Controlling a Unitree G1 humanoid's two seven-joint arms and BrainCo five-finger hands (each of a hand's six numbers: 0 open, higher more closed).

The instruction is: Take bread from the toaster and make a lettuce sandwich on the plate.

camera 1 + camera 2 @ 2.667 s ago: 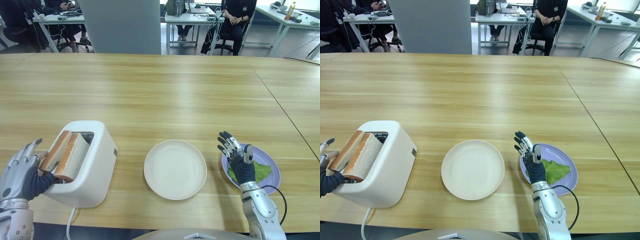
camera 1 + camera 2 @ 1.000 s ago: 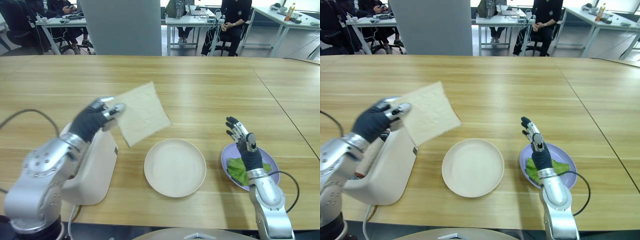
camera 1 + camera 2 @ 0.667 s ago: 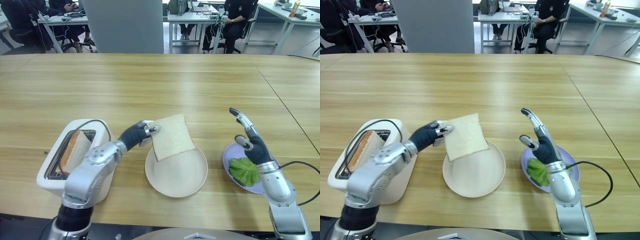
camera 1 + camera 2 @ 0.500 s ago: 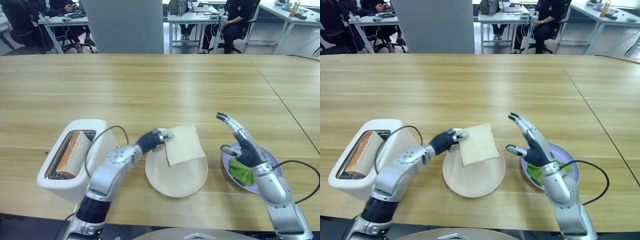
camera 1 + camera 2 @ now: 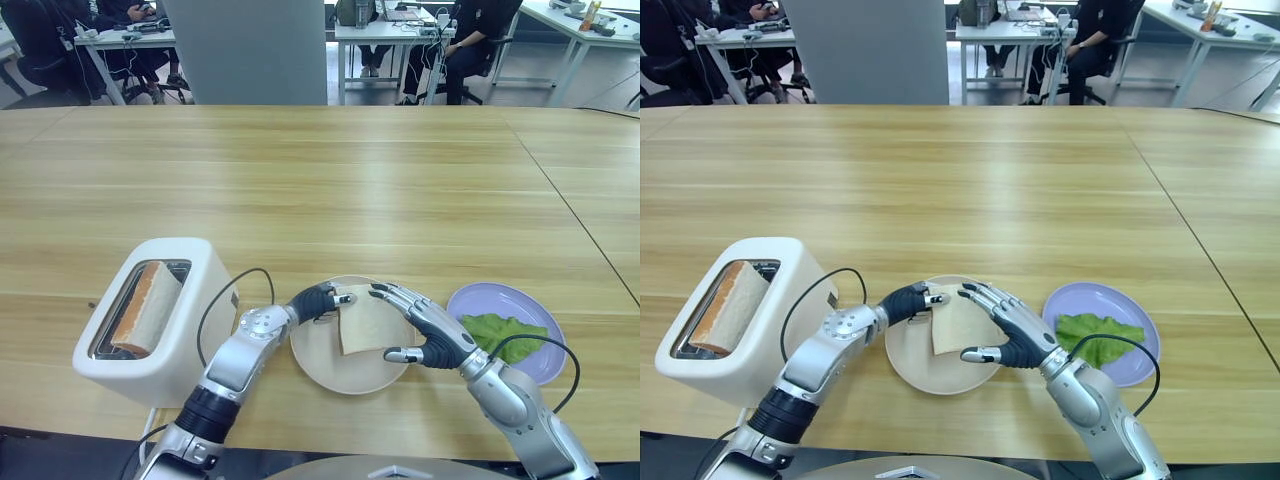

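On the left side of the wooden table (image 5: 320, 170) stands one white toaster (image 5: 200, 290). One slice of bread (image 5: 140, 308) sits upright in its slot, with its top sticking out.

Next comes the left hand (image 5: 318, 299). It is low, at the left edge of the cream plate (image 5: 320, 358). Its fingers are closed in a pinch on the top left corner of a second slice (image 5: 362, 322). This slice is held at a steep tilt over the middle of the cream plate. I cannot tell if it touches the plate.

The right hand (image 5: 432, 338) is at the right side of the same slice. It is wide open, with its fingers (image 5: 398, 296) spread over the right edge of the bread and the thumb out below. It holds nothing. I cannot tell if it touches the bread.

Just beside the cream plate, on the right, is a purple plate (image 5: 500, 298). One green lettuce leaf (image 5: 508, 333) lies on it.

In all there are two slices of bread, two plates, one toaster and one lettuce leaf.
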